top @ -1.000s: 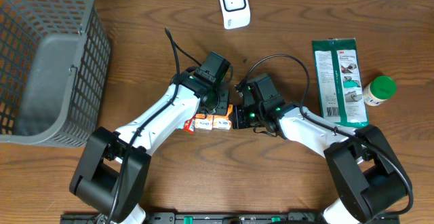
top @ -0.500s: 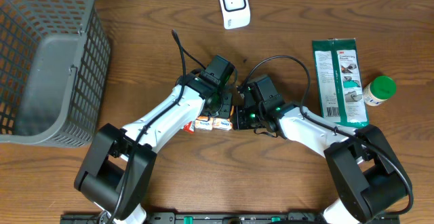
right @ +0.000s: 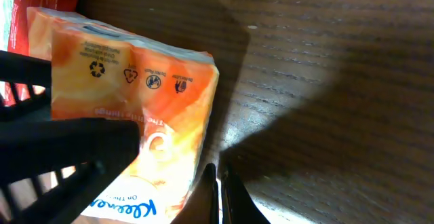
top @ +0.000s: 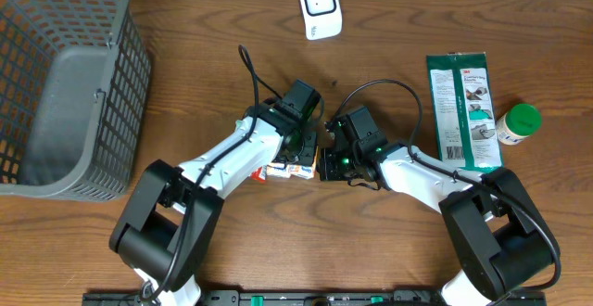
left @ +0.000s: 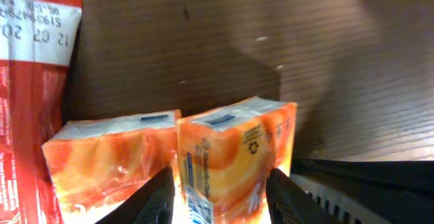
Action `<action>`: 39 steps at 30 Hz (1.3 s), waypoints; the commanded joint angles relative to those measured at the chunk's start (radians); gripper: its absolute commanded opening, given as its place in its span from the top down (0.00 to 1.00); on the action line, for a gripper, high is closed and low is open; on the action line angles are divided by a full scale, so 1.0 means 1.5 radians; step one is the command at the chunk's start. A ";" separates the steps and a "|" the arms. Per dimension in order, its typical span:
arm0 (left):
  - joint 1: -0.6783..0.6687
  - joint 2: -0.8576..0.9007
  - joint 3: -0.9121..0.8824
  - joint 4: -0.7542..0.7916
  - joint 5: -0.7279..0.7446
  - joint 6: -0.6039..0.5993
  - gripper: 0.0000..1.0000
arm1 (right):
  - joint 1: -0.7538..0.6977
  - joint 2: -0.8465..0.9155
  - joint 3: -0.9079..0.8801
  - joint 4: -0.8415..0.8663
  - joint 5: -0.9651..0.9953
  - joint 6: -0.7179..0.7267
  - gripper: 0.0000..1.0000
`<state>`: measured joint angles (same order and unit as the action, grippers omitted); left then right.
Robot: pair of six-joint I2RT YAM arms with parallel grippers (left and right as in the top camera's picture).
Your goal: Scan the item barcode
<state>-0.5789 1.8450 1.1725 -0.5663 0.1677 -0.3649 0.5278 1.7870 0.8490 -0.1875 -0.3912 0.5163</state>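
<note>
Overhead | tissue packs (top: pixel 281 171) 2 | basket (top: pixel 130 65) 1 | scanner (top: pixel 319 6) 1 | bottle (top: pixel 516 124) 1

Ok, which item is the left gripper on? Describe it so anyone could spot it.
On the wooden table, look to the middle, where both grippers meet. Two orange tissue packs lie side by side; it is the pack between the left gripper's fingers, nearer the right gripper than its twin.
</note>
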 commanded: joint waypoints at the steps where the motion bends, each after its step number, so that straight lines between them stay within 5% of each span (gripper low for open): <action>1: -0.001 0.007 -0.006 0.002 0.006 0.008 0.55 | 0.002 0.008 -0.005 0.001 0.006 0.007 0.99; 15: -0.001 0.001 -0.005 0.000 0.024 0.008 0.79 | 0.002 0.008 -0.005 0.016 -0.012 0.006 0.99; 28: 0.000 -0.053 -0.005 -0.010 0.014 0.009 0.86 | 0.002 0.008 -0.005 0.028 -0.020 0.002 0.99; 39: -0.020 -0.058 -0.006 -0.051 -0.109 -0.028 0.87 | -0.033 0.008 -0.005 0.027 -0.040 0.002 0.90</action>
<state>-0.5880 1.7802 1.1717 -0.6315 0.0902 -0.3740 0.5114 1.7870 0.8474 -0.1482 -0.4225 0.5167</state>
